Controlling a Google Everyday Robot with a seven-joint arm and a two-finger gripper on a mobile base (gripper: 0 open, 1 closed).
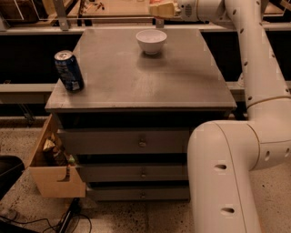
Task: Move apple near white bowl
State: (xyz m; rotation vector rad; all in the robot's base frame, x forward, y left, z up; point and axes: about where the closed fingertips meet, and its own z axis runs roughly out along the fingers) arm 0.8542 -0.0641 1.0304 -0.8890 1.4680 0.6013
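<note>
Grey table (pixel 136 82): bowl (pixel 151 41) far centre, can (pixel 69 71) by left edge. Pincer (pixel 160 10) above far edge, clamped on apple (pixel 157 7).

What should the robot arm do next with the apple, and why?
Probably lower the end effector and set the apple on the bare table beside the white bowl. The apple seems to be held high over the table's far edge, just behind the bowl, so it is close but not resting down yet.

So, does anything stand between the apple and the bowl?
Nothing visible. The gripper holds the apple above the table's far edge, just beyond the bowl; the can stands clear at the left.
</note>
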